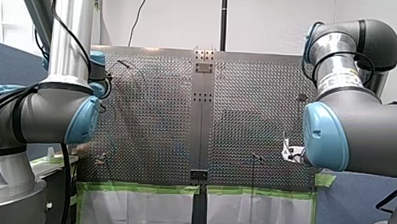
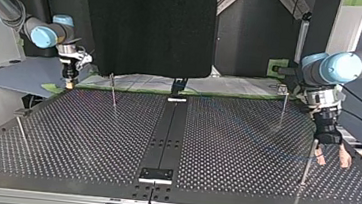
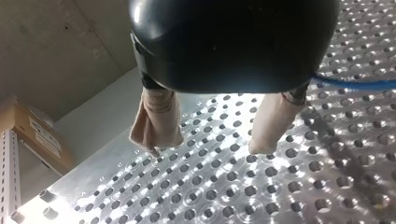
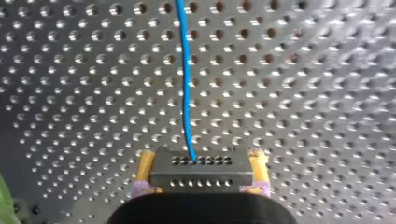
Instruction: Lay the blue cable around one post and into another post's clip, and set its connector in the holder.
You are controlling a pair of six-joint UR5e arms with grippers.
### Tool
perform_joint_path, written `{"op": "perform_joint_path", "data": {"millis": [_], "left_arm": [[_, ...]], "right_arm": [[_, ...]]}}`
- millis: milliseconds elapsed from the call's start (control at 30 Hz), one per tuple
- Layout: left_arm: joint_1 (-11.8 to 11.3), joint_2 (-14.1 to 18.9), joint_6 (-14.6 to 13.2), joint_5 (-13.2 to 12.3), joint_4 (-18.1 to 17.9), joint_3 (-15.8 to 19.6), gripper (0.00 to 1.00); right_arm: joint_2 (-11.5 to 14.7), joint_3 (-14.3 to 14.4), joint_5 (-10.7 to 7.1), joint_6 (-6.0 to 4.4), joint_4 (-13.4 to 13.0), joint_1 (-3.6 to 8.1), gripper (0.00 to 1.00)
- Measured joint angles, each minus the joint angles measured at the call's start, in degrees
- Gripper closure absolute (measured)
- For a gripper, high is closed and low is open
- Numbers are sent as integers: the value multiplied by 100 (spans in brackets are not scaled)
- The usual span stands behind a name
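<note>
In the right wrist view my right gripper (image 4: 201,163) is shut, its yellow pads (image 4: 145,164) clamping a black connector (image 4: 201,176) with rows of small holes. The blue cable (image 4: 186,79) runs from the connector straight ahead over the perforated table. In the top view this gripper (image 2: 69,82) hangs at the far left corner. My left gripper (image 2: 333,161) is at the top view's right, next to a thin post (image 2: 308,162). It stands open just above the plate with nothing between its beige pads (image 3: 159,126). A stretch of blue cable (image 3: 355,85) lies beside it.
More thin posts stand at the top view's far left (image 2: 113,91), far right (image 2: 283,108) and near left (image 2: 21,132). A black centre strip carries a small block (image 2: 157,175) near the front edge and another (image 2: 176,100) at the far edge.
</note>
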State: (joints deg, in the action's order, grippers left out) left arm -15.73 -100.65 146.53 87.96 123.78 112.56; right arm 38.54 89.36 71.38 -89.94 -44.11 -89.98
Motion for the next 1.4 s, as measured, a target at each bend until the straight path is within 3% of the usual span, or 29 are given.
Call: {"op": "perform_joint_path", "data": {"millis": [100, 300, 467, 633, 733, 867, 1133, 1400], "left_arm": [[-15, -2, -2, -37, -7, -9, 0], [28, -6, -29, -113, -1, -11, 0], [69, -9, -73, -146, 22, -10, 0], [98, -70, -122, -158, 41, -10, 0], [109, -174, -140, -165, 49, -9, 0], [127, -251, -223, -150, 76, -9, 0], [154, -266, -286, -174, 102, -10, 0], [172, -266, -263, -223, 89, -15, 0]], "right_arm": [[139, 138, 53, -83, -63, -16, 100], [423, 422, 293, -345, -99, -67, 100], [683, 682, 515, -602, 113, -138, 100], [964, 910, 526, -878, 390, -149, 100], [1128, 929, 515, -958, 553, -125, 100], [1299, 857, 511, -962, 723, -123, 100], [1724, 646, 528, -853, 1149, -123, 100], [2129, 531, 630, -858, 1553, -73, 100]]}}
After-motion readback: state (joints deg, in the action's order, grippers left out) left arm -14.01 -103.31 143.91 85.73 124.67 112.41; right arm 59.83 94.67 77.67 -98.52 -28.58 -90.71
